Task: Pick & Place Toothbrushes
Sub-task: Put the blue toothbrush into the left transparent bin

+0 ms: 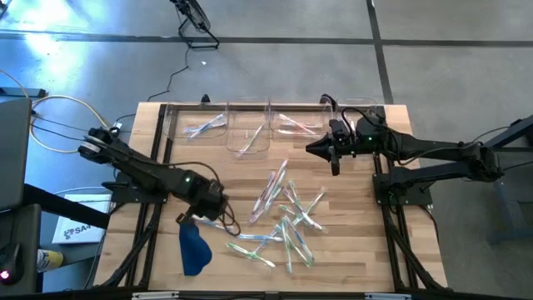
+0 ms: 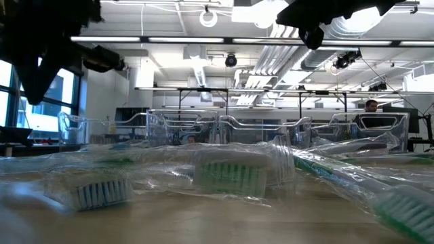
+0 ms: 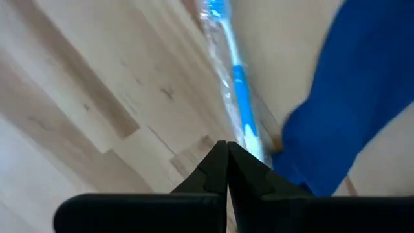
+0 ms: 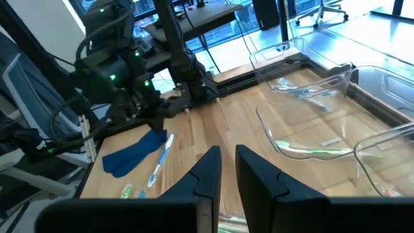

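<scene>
Several wrapped toothbrushes (image 1: 287, 221) lie scattered flat on the wooden table's middle. One with a blue handle (image 3: 236, 84) lies apart beside a dark blue cloth (image 1: 194, 250). My left gripper (image 1: 185, 219) points down over that toothbrush's near end, fingers shut (image 3: 226, 145) with nothing between them; I cannot tell whether it touches the wrapper. My right gripper (image 1: 310, 149) hangs level above the table in front of the bins. Its fingers (image 4: 228, 155) stand a narrow gap apart and hold nothing.
Clear plastic bins (image 1: 250, 133) stand in a row along the far edge, some with a few toothbrushes (image 1: 206, 127) inside. Black frame rails (image 1: 154, 167) run along the table's left and right sides. Bare wood lies between the pile and the bins.
</scene>
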Tool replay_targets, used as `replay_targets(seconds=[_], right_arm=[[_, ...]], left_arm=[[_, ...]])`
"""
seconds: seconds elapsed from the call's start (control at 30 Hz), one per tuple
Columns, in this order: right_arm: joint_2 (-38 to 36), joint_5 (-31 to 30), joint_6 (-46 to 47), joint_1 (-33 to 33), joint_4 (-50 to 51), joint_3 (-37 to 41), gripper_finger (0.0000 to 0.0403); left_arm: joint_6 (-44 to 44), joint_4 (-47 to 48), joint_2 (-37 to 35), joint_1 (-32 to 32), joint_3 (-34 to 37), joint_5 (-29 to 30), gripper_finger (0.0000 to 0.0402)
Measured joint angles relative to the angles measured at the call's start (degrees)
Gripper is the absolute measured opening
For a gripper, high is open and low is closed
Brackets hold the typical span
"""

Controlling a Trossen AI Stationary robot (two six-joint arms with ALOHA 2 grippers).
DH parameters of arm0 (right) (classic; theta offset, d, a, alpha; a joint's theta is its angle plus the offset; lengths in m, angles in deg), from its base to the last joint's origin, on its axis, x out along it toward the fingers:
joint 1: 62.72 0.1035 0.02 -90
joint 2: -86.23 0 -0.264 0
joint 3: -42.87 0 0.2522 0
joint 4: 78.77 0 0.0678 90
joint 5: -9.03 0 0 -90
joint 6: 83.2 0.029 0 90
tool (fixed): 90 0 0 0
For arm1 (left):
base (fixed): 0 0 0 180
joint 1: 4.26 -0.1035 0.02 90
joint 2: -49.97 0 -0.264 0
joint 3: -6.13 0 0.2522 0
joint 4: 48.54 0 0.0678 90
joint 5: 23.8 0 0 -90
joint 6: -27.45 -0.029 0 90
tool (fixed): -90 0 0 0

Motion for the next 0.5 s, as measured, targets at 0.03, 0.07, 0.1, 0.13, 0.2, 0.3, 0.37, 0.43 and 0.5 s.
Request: replay_targets(seconds=[0.03, 0.07, 0.1, 0.13, 0.2, 0.3, 0.37, 0.43, 0.5], right_arm=[[-0.01, 0.0, -0.02, 0.0, -0.01, 0.0, 0.0039], [-0.02, 0.03, -0.02, 0.0, -0.06, 0.0, 0.0039], [0.0, 0.12, -0.04, 0.0, -0.03, 0.0, 0.0039], [0.0, 0.15, -0.05, 0.0, -0.02, 0.0, 0.0039], [-0.02, 0.21, -0.06, 0.0, -0.03, 0.0, 0.0039], [0.0, 0.26, -0.06, 0.0, 0.05, 0.0, 0.0039], [0.0, 0.45, -0.06, 0.0, 0.07, 0.01, 0.0039], [0.0, 0.47, -0.06, 0.0, 0.11, 0.0, 0.0039], [0.0, 0.49, -0.06, 0.0, 0.15, 0.0, 0.0039]], left_arm=[[-0.08, -0.51, 0.12, 0.68, -0.01, -0.01, 0.0], [-0.02, -1.9, 0.22, 0.95, -0.05, -0.02, 0.0], [0.15, -3.35, 0.45, 1.22, -0.1, -0.03, 0.0], [0.15, -4.26, 0.63, 1.56, -0.09, -0.03, 0.0], [0.17, -6.49, 0.41, 1.91, -0.03, 0.0, 0.0], [-0.43, -10.55, 0.48, 1.84, -0.1, 0.01, 0.0001], [-0.51, -12.96, 0.46, 1.84, -0.1, 0.04, 0.0007], [-0.48, -13.77, 0.46, 1.82, -0.1, 0.14, 0.002], [-0.48, -15.01, 1.16, 1.82, -0.11, 0.13, 0.004]])
